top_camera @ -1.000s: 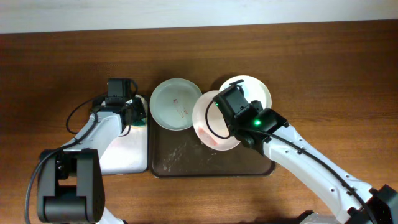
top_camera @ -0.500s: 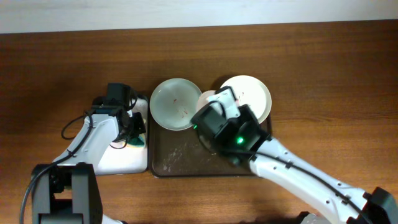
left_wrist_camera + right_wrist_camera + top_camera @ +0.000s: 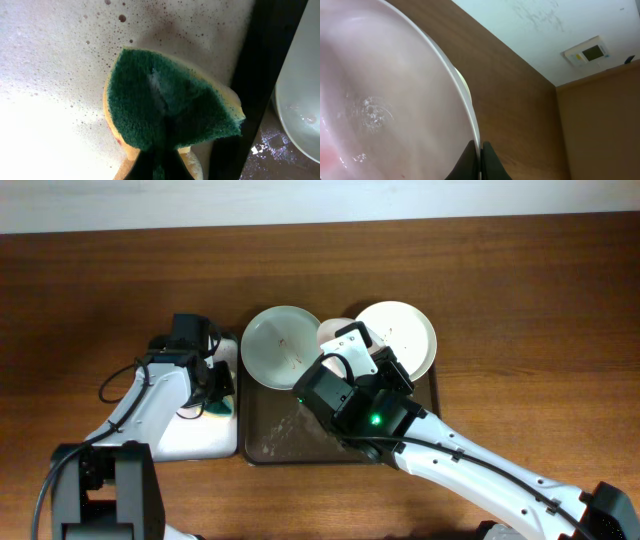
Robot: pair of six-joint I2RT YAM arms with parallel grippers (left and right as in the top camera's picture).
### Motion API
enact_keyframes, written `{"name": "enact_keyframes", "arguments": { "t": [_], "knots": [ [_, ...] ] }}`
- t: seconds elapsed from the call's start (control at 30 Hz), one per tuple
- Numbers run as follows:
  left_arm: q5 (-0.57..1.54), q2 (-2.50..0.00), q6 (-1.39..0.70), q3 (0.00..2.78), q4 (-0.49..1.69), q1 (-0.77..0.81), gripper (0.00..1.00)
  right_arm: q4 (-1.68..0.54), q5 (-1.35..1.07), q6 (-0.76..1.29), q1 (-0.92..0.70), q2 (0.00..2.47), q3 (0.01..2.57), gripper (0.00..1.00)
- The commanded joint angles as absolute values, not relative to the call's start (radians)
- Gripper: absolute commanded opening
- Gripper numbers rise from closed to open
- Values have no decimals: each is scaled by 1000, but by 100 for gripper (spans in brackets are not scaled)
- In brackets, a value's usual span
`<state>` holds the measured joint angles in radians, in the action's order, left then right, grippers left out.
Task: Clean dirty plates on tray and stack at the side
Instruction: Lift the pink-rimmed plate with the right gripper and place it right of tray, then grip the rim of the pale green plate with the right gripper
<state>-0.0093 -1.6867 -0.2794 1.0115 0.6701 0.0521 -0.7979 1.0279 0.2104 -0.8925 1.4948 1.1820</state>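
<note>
Moving a plate is the step in hand: one plate is held up and the sponge is gripped, but the two are not in contact.

The right gripper (image 3: 480,152) is pressed together on the rim of a round, shallow white plate (image 3: 385,95). Its two fingers pinch the rim edge at the bottom centre of the right wrist view. This plate stands steeply tilted. Its inner face carries water droplets and a faint red smear at the lower left, so cleaning appears incomplete.

The left gripper (image 3: 156,159) is clamped on a green scouring sponge with a yellow backing (image 3: 165,107). It sits over the foam-spotted small white-lined tray (image 3: 50,75). Whether the sponge touches that surface cannot be told.

In the overhead view, the large dark brown rectangular tray (image 3: 300,442) occupies the centre. A pale green round plate (image 3: 278,345) with red specks lies at its upper left corner. A second white plate (image 3: 405,335) lies at its upper right corner.

The next move calls for:
- setting the held plate down;
- keeping the rim pinch firm, since pressure on a plate held only by its edge could pivot it in the fingers.
</note>
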Motion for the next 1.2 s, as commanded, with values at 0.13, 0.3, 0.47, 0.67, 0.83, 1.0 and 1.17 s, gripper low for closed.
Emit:
{"name": "enact_keyframes", "arguments": {
  "t": [0.13, 0.3, 0.47, 0.67, 0.83, 1.0, 1.17],
  "knots": [
    [5, -1666, -263, 1020, 671, 50, 0, -797, 750, 381, -628, 1470, 1208, 4],
    [5, -1666, -263, 1020, 671, 51, 0, -796, 331, 383, -178, 1427, 1209, 4],
    [5, -1666, -263, 1020, 671, 51, 0, -817, 52, 376, 252, 1476, 1195, 4],
    [5, -1666, -263, 1020, 671, 51, 0, -834, 52, 375, 459, 1596, 1176, 6],
    [5, -1666, -263, 1020, 671, 51, 0, -842, 44, 372, 471, 1639, 1176, 30],
    [5, -1666, -263, 1020, 671, 51, 0, -807, -404, 187, 447, 1637, 1179, 56],
    [5, -1666, -263, 1020, 671, 51, 0, -804, -565, -1, 199, 1637, 1201, 57]
  ]
}}
